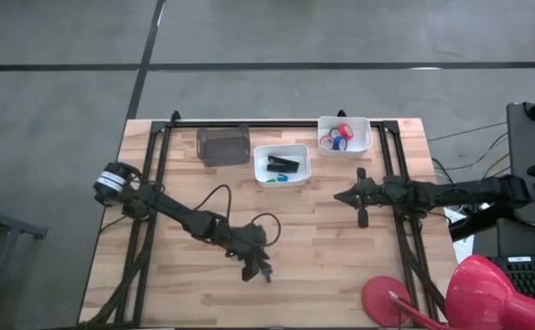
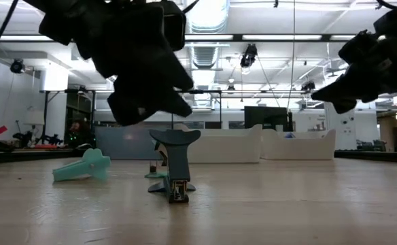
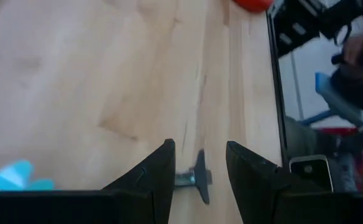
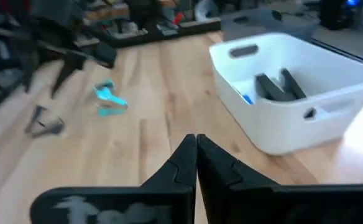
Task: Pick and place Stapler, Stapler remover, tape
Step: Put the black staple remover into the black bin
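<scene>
The black stapler point(image 1: 284, 163) lies in the middle white bin point(image 1: 297, 152), also seen in the right wrist view point(image 4: 275, 87). The coloured tape rolls point(image 1: 337, 138) sit in the far white bin point(image 1: 363, 131). A grey staple remover point(image 3: 197, 177) stands on the table point(image 2: 173, 163). A teal one point(image 2: 83, 167) lies beside it point(image 4: 110, 96). My left gripper point(image 3: 200, 165) hovers open just above the grey remover, one finger on either side. My right gripper point(image 4: 196, 146) is shut, in the air near the stapler bin point(image 1: 345, 195).
A dark box point(image 1: 223, 144) stands at the far edge, left of the bins. A red rounded object point(image 1: 474, 293) and a red disc point(image 1: 387, 298) are at the near right corner. Black rails point(image 1: 391, 165) run along both sides of the table. Bare wood lies between the arms.
</scene>
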Available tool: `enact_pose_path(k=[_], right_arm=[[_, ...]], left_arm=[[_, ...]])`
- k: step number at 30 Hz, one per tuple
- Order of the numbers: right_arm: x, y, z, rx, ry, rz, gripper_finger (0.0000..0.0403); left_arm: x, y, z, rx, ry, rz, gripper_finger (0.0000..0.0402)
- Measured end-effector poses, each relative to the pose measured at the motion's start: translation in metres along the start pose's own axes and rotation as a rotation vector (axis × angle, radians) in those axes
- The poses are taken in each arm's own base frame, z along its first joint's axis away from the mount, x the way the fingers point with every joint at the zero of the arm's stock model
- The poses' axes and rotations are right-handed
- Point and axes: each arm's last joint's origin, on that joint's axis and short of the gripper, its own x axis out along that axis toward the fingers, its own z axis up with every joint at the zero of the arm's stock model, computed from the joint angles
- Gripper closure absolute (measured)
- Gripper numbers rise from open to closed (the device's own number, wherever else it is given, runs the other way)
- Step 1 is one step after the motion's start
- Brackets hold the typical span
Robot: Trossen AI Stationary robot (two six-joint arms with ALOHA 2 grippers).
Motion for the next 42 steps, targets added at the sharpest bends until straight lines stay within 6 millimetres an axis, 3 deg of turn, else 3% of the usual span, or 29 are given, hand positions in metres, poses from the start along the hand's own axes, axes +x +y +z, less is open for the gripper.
enact_pose_path(k=[19, 28, 42], right_arm=[[-0.001, 0.002, -0.01, 0.125, 0.079, -0.069, 0.0394], [-0.001, 0.002, -0.01, 0.125, 0.08, -0.067, 0.0394], [-0.001, 0.002, -0.01, 0.125, 0.079, -0.068, 0.0394]], left_arm=[[0.025, 0.011, -0.012, 0.005, 0.068, -0.074, 0.0257], [0.041, 0.002, -0.003, 0.067, 0.107, -0.14, 0.0257], [0.039, 0.008, -0.013, 0.042, 0.257, -0.074, 0.027]])
